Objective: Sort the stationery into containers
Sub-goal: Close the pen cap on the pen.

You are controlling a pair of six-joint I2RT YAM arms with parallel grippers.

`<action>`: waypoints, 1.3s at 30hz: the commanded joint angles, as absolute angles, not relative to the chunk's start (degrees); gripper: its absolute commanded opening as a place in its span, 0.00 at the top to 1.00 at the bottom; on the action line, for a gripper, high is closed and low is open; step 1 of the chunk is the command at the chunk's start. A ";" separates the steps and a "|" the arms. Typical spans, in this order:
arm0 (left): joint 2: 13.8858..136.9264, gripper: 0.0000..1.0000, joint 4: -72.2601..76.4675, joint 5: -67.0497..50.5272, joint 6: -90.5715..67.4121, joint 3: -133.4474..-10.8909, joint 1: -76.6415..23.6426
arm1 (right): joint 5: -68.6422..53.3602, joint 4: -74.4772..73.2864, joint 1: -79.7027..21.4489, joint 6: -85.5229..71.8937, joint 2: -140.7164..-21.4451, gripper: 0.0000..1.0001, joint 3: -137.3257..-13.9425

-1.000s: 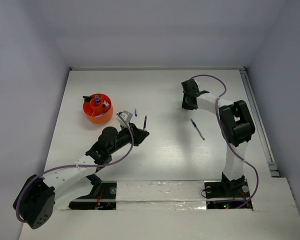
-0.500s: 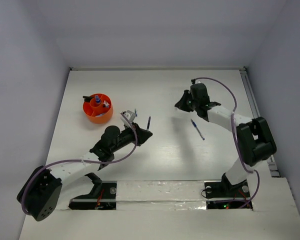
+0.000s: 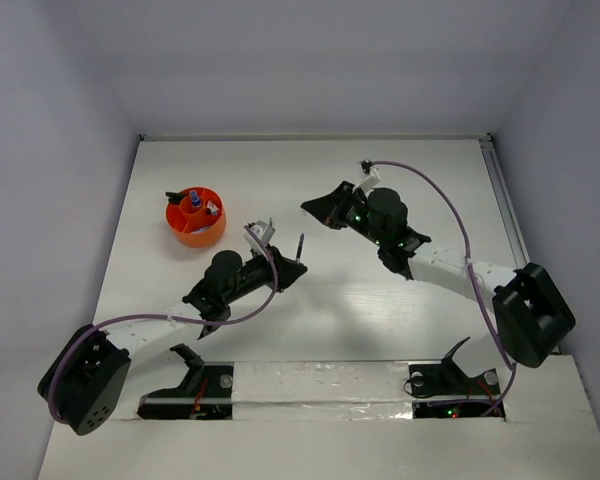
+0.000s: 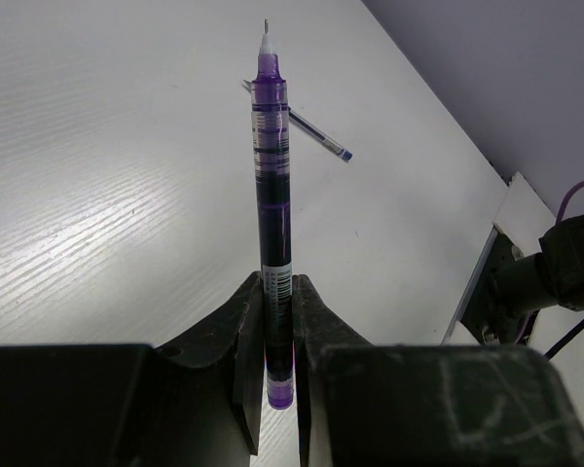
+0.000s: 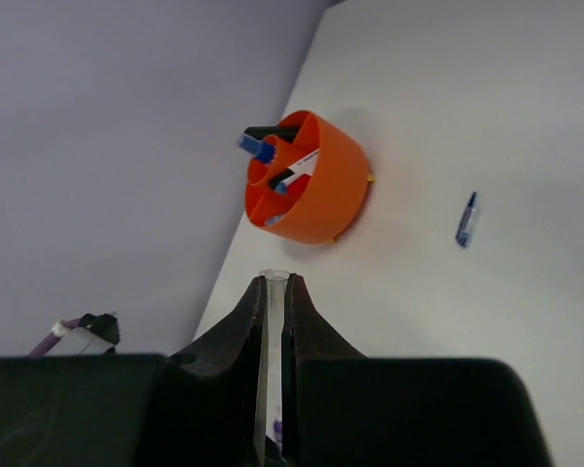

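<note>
The orange cup (image 3: 196, 226) stands at the far left and holds several pens and markers; it also shows in the right wrist view (image 5: 321, 204). My left gripper (image 3: 292, 266) is shut on a purple pen (image 3: 300, 245), which sticks out past the fingertips in the left wrist view (image 4: 273, 165), above the table. My right gripper (image 3: 312, 206) is right of the cup, shut on a clear pen (image 5: 271, 341) cap. A thin blue pen (image 4: 316, 131) lies on the table beyond the purple pen. A small blue piece (image 5: 467, 219) lies right of the cup.
The right arm (image 3: 430, 262) stretches across the middle of the table and covers the spot where the blue pen lay. Grey walls close in the table on the left, back and right. A rail (image 3: 515, 240) runs along the right edge.
The right arm has swung from the far right to the left, toward the cup, with its gripper shut. The left gripper has shifted slightly right with the purple pen.
</note>
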State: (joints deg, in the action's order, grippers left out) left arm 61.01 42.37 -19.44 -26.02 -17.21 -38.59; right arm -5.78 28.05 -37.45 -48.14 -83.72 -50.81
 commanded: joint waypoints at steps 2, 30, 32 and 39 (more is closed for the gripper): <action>60.03 1.00 45.79 -19.34 -25.75 -16.35 -38.94 | -2.20 37.87 -40.68 -50.36 -84.20 1.00 -51.33; 55.64 1.00 42.63 -12.92 -26.46 -15.47 -38.94 | 1.84 37.88 -43.77 -47.90 -82.88 1.00 -48.08; 55.55 1.00 42.63 -13.01 -26.37 -15.47 -38.94 | 1.76 38.75 -44.38 -48.08 -83.49 1.00 -47.73; 55.46 1.00 42.36 -12.83 -26.28 -15.56 -38.94 | 1.76 39.46 -44.91 -47.99 -84.73 1.00 -48.43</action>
